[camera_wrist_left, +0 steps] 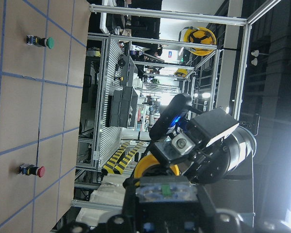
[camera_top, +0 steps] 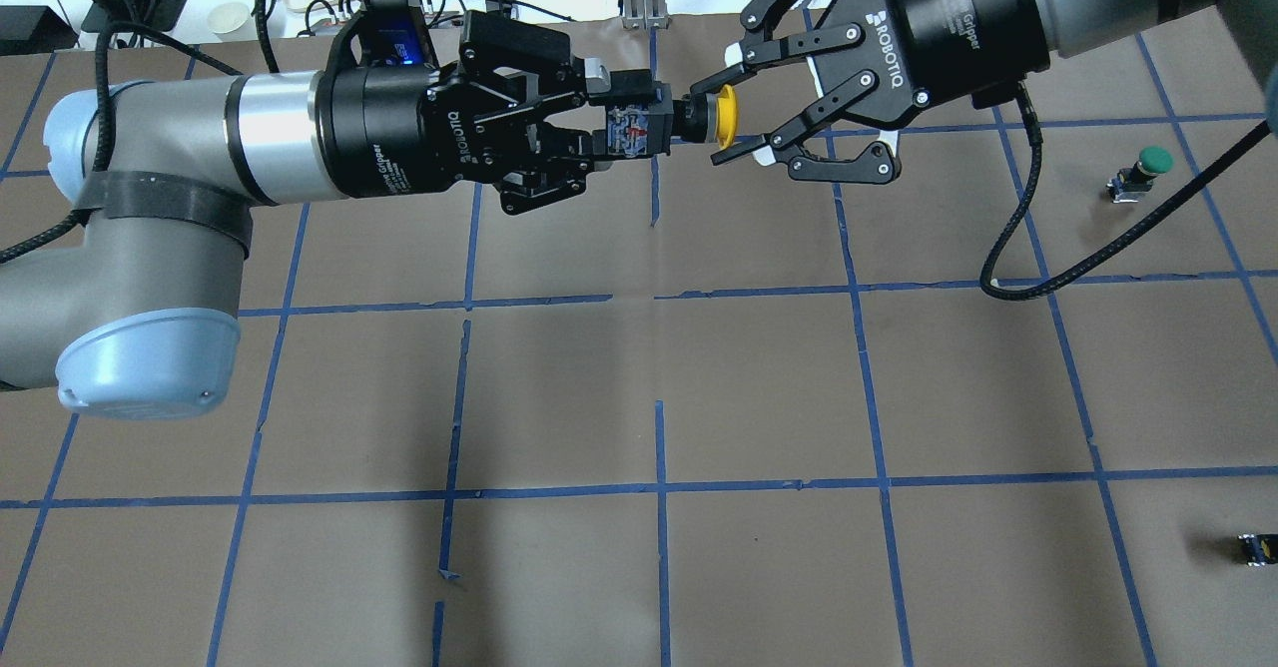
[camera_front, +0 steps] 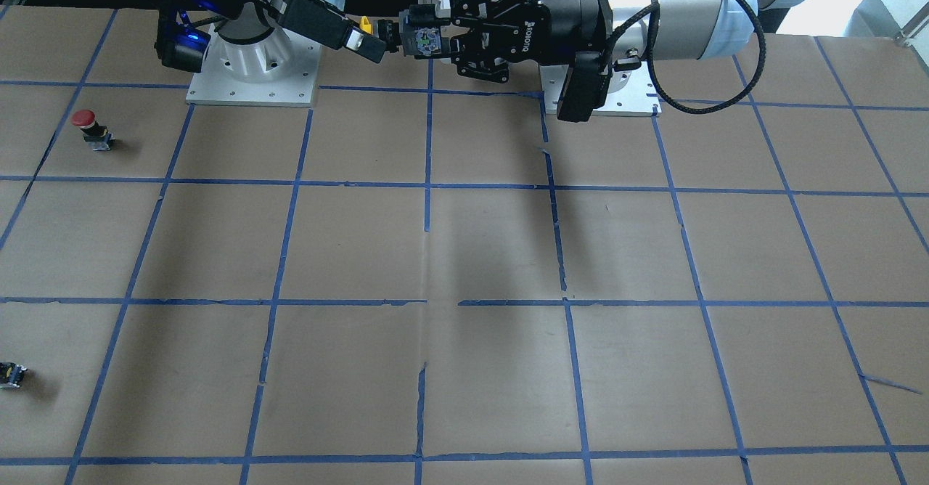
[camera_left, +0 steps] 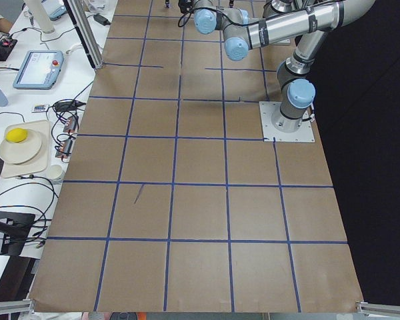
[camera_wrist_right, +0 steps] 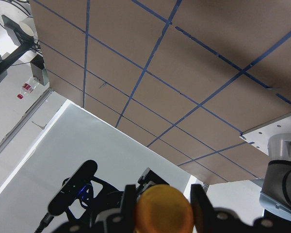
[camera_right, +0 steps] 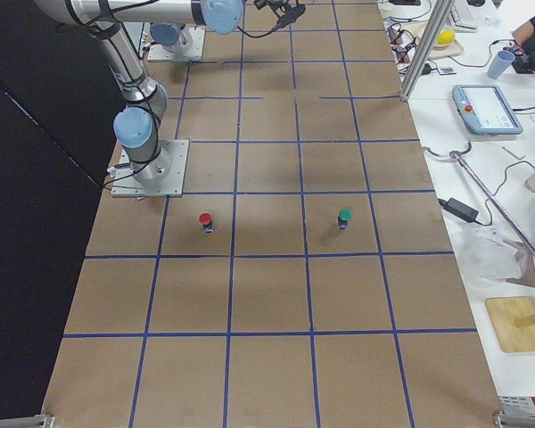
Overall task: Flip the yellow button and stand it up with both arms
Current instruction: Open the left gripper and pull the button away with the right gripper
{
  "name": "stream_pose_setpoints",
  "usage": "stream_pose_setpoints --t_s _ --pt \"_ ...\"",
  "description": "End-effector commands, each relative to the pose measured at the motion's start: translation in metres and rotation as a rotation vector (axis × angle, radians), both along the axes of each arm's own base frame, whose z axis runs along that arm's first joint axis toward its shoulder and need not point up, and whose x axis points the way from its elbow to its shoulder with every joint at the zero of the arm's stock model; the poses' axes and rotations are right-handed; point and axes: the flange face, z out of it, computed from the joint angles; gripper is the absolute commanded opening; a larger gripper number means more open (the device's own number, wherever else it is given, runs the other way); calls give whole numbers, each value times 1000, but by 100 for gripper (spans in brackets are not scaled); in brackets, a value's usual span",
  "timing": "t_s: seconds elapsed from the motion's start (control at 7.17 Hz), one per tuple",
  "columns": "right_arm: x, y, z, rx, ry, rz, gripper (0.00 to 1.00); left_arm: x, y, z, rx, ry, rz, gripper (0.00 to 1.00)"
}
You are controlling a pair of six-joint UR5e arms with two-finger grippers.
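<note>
Left gripper (camera_top: 627, 130) is clamping the button (camera_top: 726, 116) by its body, holding it sideways in the air over the table (camera_top: 759, 387); right gripper (camera_top: 715, 118) is gripping the yellow cap, fingers (camera_top: 741, 152) closed on it.

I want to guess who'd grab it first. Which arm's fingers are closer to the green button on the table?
Right. The right fingers sit around the yellow button's cap, on the green button's side; the left fingers, holding that button's body, are farther away.
</note>
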Motion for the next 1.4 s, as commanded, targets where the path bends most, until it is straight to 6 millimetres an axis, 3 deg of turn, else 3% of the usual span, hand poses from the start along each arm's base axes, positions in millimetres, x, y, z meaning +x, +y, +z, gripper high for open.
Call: stream_pose_setpoints --t_s 0.0,0.28,0.56,0.84,1.12,1.26 --pt "-3 -2 -1 1 1 -5 38 0 -1 1 32 0 2 100" --pt "-27 -15 -4 -21 38 -41 37 0 -2 1 37 -16 5 100" --pt "-88 -30 -18 -123 206 -43 36 4 -2 -2 4 -165 36 100" --pt "-114 -28 -35 -217 382 107 30 9 -7 -11 -2 -296 63 99" --pt "-148 -23 -56 -279 545 275 22 20 -14 -23 -9 -555 116 99" --pt "-174 -16 -82 -222 620 303 22 27 -19 -23 -17 -711 144 99"
